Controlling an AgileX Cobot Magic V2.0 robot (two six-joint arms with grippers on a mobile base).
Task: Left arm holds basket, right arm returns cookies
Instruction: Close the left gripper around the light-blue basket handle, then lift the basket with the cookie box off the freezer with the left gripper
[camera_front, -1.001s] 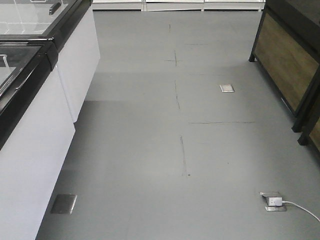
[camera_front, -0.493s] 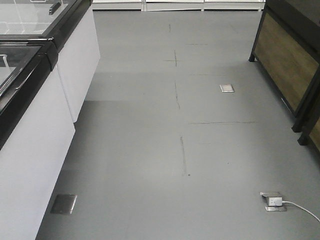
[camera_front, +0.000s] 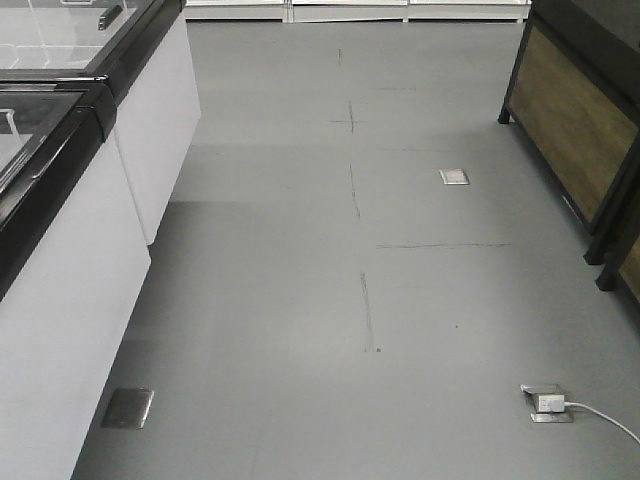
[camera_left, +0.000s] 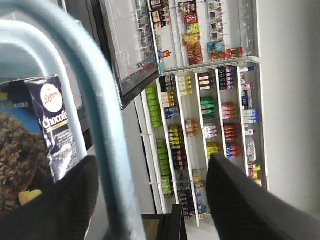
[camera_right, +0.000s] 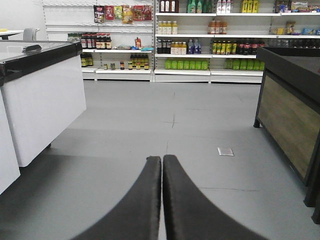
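A smooth pale blue plastic basket handle (camera_left: 97, 107) curves between the left gripper's (camera_left: 152, 165) matte black fingers, which stand wide apart. Just beyond it shows the dark navy cardboard cookie carton (camera_left: 54, 131). The right gripper (camera_right: 162, 160) is pressed closed and empty above the smooth grey floor (camera_front: 300, 300), with white chest freezers (camera_front: 70, 300) to one side, a wood-panelled stand (camera_front: 575, 120) to the other and stocked shelves (camera_right: 200, 45) beyond.

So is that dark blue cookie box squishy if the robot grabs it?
Probably not: the dark navy rectangular cookie carton shows straight, crisp edges, so it is likely stiff cardboard. Its cookie picture suggests light, crumbly contents, so gentle squeezing seems wise.
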